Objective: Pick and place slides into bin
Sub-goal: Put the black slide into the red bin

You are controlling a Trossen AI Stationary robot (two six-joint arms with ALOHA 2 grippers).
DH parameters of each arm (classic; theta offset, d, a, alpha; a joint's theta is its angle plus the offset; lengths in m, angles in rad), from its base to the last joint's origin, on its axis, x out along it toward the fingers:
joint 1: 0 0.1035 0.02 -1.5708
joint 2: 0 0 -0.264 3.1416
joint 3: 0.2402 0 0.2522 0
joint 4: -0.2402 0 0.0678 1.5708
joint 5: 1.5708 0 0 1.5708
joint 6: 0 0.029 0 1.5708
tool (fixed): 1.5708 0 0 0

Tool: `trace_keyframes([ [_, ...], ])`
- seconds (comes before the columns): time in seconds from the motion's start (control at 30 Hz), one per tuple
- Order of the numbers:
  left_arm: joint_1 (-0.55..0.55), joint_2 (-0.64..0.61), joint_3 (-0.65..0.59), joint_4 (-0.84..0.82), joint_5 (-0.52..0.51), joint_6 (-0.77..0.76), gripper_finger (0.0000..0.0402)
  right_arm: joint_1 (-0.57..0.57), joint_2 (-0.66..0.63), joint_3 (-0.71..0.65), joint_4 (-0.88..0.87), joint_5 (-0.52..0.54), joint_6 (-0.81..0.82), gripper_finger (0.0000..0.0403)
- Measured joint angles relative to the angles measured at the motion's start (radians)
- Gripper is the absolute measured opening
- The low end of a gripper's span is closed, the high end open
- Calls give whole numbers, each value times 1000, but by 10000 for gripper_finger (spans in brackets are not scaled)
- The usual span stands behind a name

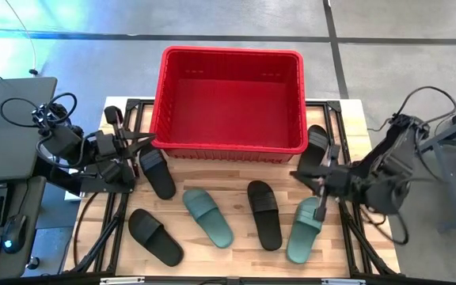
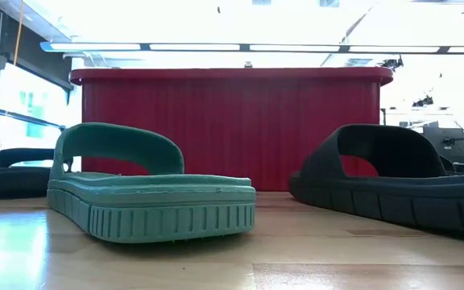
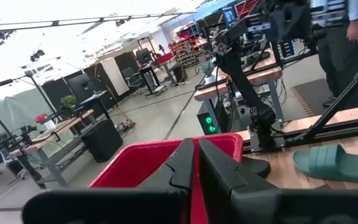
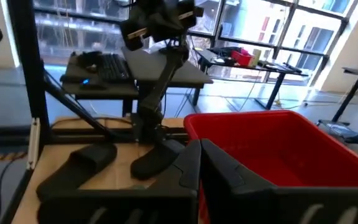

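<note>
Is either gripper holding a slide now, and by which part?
Neither. The left gripper and right gripper are shut with nothing between their fingers; the bin is empty.

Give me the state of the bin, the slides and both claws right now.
Bin: upright, empty.
Green slides: flat on the table.
Black slides: flat on the table, outside the bin.
Left claw: shut, holding nothing.
Right claw: shut, holding nothing.

Red bin (image 1: 229, 101); 4 black slides (image 1: 264, 214), 2 green slides (image 1: 208, 217).
</note>
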Motion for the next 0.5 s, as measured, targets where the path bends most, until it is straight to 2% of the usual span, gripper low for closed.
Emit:
trace_keyframes([
  [0.1, 0, -1, 0, 0, 19, 0, 12, -17, 52, 5, -25, -36, 127, 1],
  [0.2, 0, -1, 0, -3, 54, 0, 12, -31, 103, 5, -169, -186, 317, 8],
  [0.4, 0, 0, 0, -59, 85, 0, 12, -79, 237, 5, -662, -519, 881, 41],
  [0.5, 0, 0, 0, -98, 97, 0, 12, -102, 318, 4, -922, -643, 1053, 60],
])
